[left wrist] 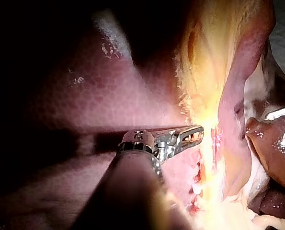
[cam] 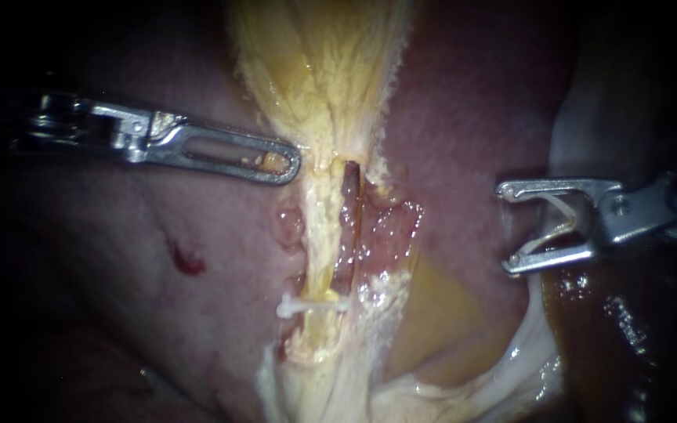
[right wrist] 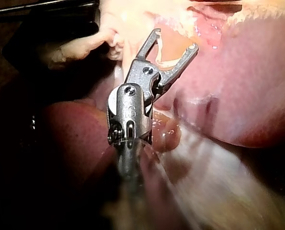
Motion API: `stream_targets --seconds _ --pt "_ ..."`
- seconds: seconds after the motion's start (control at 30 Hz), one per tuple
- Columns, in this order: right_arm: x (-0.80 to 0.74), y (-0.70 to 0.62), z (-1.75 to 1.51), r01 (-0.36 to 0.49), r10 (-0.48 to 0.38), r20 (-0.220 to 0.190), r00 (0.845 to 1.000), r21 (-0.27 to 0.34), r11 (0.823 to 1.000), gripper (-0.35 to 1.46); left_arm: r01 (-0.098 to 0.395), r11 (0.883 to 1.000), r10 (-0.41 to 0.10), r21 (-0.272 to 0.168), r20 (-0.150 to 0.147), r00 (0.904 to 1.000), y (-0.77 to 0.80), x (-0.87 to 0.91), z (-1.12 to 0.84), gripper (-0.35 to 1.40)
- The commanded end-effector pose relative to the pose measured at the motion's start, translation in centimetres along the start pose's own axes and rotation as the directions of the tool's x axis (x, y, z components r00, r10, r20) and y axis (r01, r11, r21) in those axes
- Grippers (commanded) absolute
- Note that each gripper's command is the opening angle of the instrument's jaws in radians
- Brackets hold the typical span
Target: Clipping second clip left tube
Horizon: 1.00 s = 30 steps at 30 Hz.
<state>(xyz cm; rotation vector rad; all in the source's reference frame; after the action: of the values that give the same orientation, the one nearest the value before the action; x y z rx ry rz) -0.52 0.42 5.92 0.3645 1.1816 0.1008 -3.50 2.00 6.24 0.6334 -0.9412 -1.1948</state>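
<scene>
The left tube is a pale yellow strand running down from the gallbladder. A white clip sits across its lower part. Beside it lies a darker, reddish right tube. My left instrument comes in from the left, its slotted jaws shut on the gallbladder's edge just above the tubes; its tip also shows in the left wrist view. My right instrument hangs well right of the tubes over the liver. Its jaws stand wide apart, holding a white clip between them.
Pinkish liver surrounds the dissected bed, with a small red spot to the left. Raw, wet tissue lies right of the tubes. Pale fatty tissue and a dark, glossy brown lobe of tissue lie at the lower right.
</scene>
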Motion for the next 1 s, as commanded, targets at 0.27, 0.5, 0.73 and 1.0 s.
stream_targets --seconds 0.27,0.5,0.73,1.0 --pt "0.0 0.0 0.0 0.0 0.0 0.0 1.0 0.0 1.0 0.5 0.004 1.0 -0.004 0.005 -0.004 1.0 -0.06 -0.05 -0.12 -0.35" --pt "0.0 0.0 0.0 0.0 0.0 0.0 1.0 0.0 1.0 0.5 0.012 1.0 -0.012 0.004 -0.005 0.9999 -0.19 -0.16 -0.44 -0.35" --pt "0.0 0.0 0.0 0.0 0.0 0.0 1.0 0.0 1.0 0.5 0.026 1.0 -0.026 0.009 0.024 0.9994 -0.32 -0.33 -0.82 -0.35" --pt "0.0 -0.02 0.02 0.002 -0.002 -0.005 1.0 0.008 1.0 0.5 0.028 1.0 -0.028 0.0 0.03 0.9992 -0.3 -0.38 -0.9 -0.35"
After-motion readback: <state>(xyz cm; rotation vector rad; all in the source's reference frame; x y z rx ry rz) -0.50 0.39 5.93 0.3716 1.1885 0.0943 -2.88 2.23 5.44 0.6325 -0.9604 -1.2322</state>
